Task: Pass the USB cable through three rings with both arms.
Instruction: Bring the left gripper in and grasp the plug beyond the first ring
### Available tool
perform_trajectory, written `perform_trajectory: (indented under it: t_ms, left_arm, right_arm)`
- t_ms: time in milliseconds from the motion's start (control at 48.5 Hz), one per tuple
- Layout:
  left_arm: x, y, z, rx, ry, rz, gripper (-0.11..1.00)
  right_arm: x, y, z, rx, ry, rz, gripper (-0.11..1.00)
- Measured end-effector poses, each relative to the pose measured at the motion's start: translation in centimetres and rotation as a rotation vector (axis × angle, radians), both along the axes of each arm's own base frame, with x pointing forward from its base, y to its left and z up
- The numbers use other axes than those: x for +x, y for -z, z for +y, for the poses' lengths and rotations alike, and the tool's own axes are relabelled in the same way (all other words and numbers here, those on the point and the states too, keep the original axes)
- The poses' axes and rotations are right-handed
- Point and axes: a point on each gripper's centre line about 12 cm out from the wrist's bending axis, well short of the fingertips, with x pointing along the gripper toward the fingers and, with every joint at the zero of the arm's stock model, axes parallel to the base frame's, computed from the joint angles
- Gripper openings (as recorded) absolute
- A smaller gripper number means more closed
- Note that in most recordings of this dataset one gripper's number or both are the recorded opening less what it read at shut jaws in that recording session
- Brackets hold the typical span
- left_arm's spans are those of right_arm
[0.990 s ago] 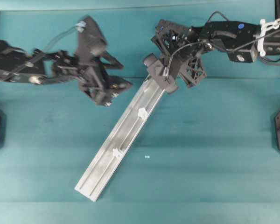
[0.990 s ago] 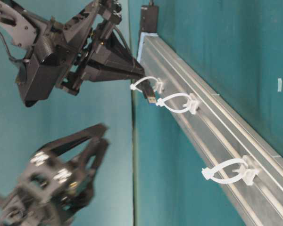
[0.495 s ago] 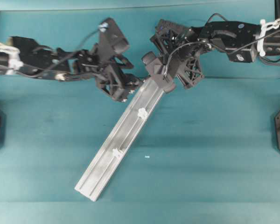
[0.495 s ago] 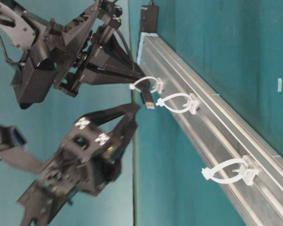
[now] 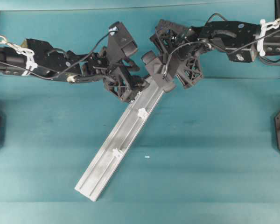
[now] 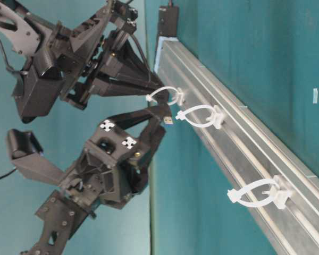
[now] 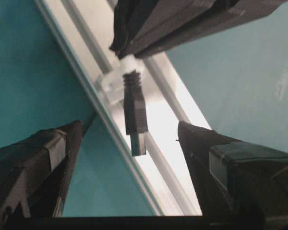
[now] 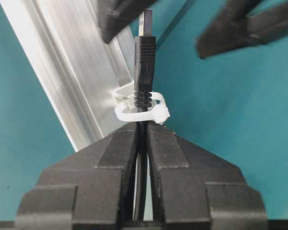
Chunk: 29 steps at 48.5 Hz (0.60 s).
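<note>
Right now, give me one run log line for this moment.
right end effector: shut on cable | plug: through first ring | left end effector: open, straddling plug | other rings: unthreaded

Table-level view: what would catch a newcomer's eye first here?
The USB plug pokes through the first ring at the silver rail's upper end, its cable pinched by the right end effector. Just below, the left end effector gapes open around the plug.
</note>
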Motion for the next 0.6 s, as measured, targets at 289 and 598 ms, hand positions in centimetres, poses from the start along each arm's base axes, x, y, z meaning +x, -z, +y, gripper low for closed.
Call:
perform_trajectory:
  t_ms: [289, 598]
  left_arm:
    - [0.4, 0.7, 0.1, 0.007, -0.001, -0.038, 0.83]
    - [0.7, 1.3, 0.2, 0.010, 0.001, -0.039, 0.67]
  right_arm:
    - [0.0, 0.0, -0.1, -0.001, 0.002, -0.001, 0.08]
    - [0.0, 0.1, -0.1, 0.000, 0.002, 0.000, 0.08]
